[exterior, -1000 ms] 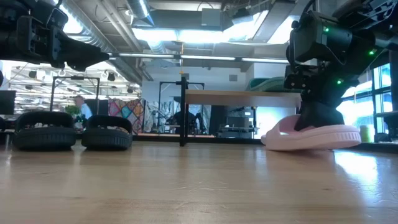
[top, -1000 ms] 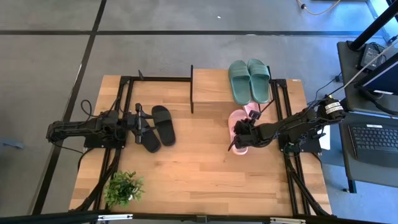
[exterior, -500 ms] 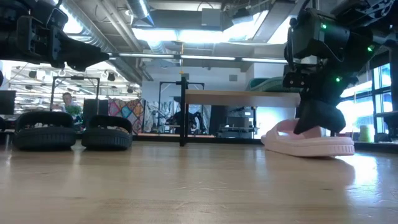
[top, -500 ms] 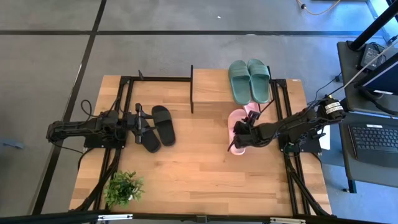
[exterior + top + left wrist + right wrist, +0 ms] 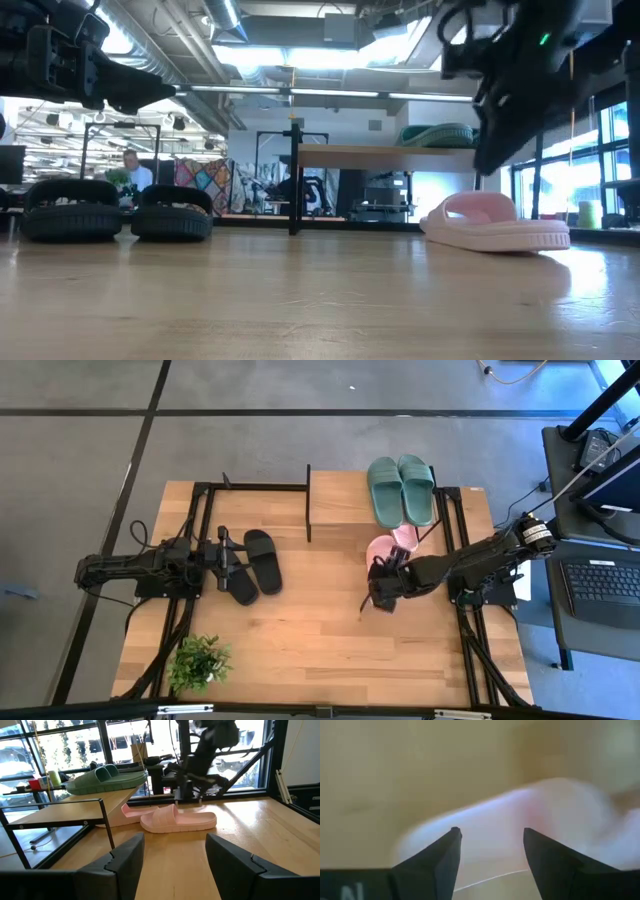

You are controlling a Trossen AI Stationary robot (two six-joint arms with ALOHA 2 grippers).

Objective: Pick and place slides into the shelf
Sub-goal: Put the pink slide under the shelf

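Two dark green slides (image 5: 402, 490) lie on the shelf's top board (image 5: 340, 500). One pink slide (image 5: 381, 550) lies flat on its sole on the table in front of the shelf. A second pink slide (image 5: 405, 536) lies beside it, partly under the top board. My right gripper (image 5: 378, 598) hangs open just above the first pink slide's near end, clear of it (image 5: 495, 222). Two black slides (image 5: 255, 563) lie side by side at the table's left. My left gripper (image 5: 232, 556) is open above them, touching nothing.
A small potted plant (image 5: 198, 662) stands at the table's near left corner. Black frame rails (image 5: 466, 630) run along both table sides. Bare wood lies between the black slides and the pink ones.
My right gripper has opened and let go of the pink slide, then risen clear of it and drawn a little toward the table's near edge. The slide, held slightly tipped before, has settled flat on the table.
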